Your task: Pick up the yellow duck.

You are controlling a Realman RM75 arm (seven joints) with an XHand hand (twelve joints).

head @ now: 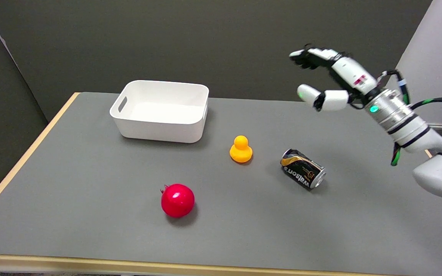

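One small yellow rubber duck (240, 149) sits upright mid-counter (90, 191) on the grey top. Just to its right lies one dented black-and-gold drink can (302, 168) on its side; one glossy red pomegranate (177, 200) and one white plastic bin (161, 110) complete the set. My robot hand (330, 78) hovers empty, fingers spread, above and well apart from the duck.

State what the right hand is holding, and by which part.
Nothing. The right hand hangs open in the air, apart from the yellow duck on the table.
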